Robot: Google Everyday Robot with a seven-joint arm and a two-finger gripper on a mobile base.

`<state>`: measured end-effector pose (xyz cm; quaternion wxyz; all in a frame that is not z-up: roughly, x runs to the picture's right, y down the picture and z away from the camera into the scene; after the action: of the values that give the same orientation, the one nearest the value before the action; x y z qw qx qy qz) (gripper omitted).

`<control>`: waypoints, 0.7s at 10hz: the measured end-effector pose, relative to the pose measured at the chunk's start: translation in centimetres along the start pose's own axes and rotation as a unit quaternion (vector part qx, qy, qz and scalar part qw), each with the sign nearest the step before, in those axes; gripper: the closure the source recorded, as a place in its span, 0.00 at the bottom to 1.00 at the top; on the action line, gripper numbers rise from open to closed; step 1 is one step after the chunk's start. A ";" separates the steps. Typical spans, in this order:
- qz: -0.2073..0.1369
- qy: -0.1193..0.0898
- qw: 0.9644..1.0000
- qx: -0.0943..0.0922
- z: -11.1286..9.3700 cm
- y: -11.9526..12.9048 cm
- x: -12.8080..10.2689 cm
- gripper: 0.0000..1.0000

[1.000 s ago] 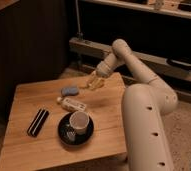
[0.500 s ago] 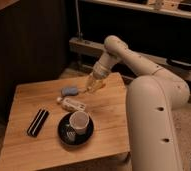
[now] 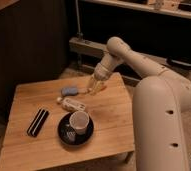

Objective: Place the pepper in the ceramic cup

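Camera view: tool (image 3: 95,87) high over the far edge of the wooden surface (image 3: 111,117), drawn narrow on the pepper (image 3: 99,89), an orange sliver at its tips. Arm (image 3: 139,62) reaches in from the right, its white body filling the right foreground. Blue-grey lump (image 3: 69,91) just left of the tool; white labelled tube (image 3: 73,104) lies between it and the ceramic cup (image 3: 79,121). Cup sits tilted on the black saucer (image 3: 64,137), well apart from the pepper. Black ribbed bar (image 3: 37,122) left of the saucer.
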<state>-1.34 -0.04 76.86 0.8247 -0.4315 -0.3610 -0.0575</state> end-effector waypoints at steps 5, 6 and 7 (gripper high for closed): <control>0.016 0.047 0.999 0.013 -0.5 1.5 0.2 0.90; 0.020 0.054 0.998 0.016 -0.6 1.5 0.7 0.95; 0.020 0.053 0.998 0.016 -0.6 1.5 0.7 0.96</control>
<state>0.11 0.58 76.09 0.8508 -0.4213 -0.3087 -0.0581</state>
